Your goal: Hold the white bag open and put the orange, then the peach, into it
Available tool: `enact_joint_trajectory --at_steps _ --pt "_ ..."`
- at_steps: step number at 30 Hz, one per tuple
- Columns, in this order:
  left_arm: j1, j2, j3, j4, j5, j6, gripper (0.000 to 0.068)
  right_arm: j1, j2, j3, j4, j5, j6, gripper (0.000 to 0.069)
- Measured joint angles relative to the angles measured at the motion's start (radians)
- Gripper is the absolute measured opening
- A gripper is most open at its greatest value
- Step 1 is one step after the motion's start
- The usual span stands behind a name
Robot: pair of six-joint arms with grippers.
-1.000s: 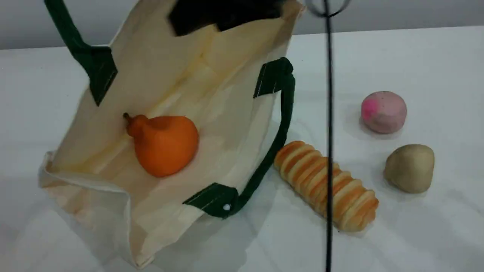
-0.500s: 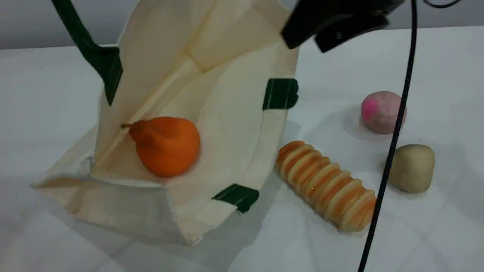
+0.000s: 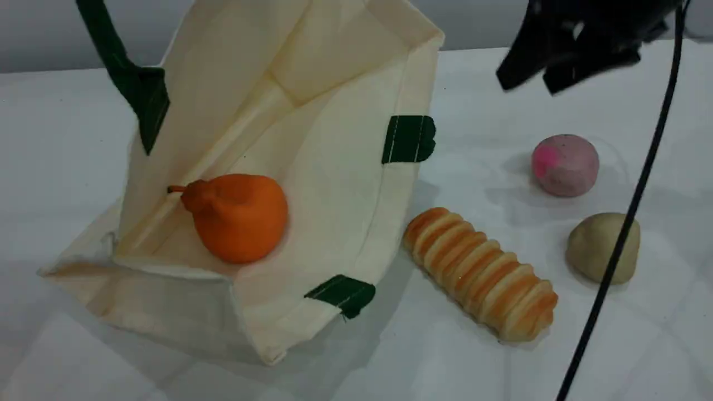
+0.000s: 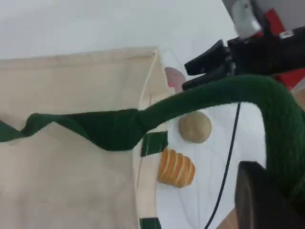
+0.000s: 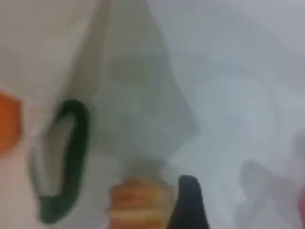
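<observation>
The white bag [image 3: 334, 184] lies tipped on the table with its mouth held wide. Its green handle [image 4: 205, 102] runs up to my left gripper [image 4: 267, 191], which is shut on it; that gripper is out of the scene view. The orange [image 3: 237, 217] rests inside the bag, stem pointing left. The peach [image 3: 565, 165] sits on the table to the right of the bag. My right gripper [image 3: 526, 86] hovers above and slightly left of the peach, open with nothing between its fingers; it also shows as the right gripper [image 4: 188, 75] in the left wrist view.
A ridged bread roll [image 3: 482, 273] lies just right of the bag's edge. A tan lump [image 3: 604, 247] sits in front of the peach. A black cable [image 3: 624, 234] hangs across the right side. The right wrist view is blurred.
My right gripper has left the bag's mouth and swung right toward the peach. The bag has sagged wider, its near handle has dropped out of sight, and the orange has shifted slightly.
</observation>
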Motion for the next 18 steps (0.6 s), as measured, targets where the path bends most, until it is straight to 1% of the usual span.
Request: enact_joint_trajectory --at_steps 6,12,15,18 --pt "0.000 0.000 0.000 -0.002 0.000 -0.001 0.0071 0.000 0.090 0.000 -0.001 -0.106 0.008 0.0505" --pt "0.000 0.000 0.000 -0.002 0.000 0.000 0.0071 0.001 0.101 0.000 -0.009 -0.188 0.008 0.0505" --pt "0.000 0.000 0.000 -0.002 0.000 0.005 0.0071 0.001 0.102 0.000 -0.059 -0.214 0.023 0.0505" --pt "0.000 0.000 0.000 -0.002 0.000 0.005 0.0071 0.001 0.109 0.000 -0.139 -0.217 0.082 0.0505"
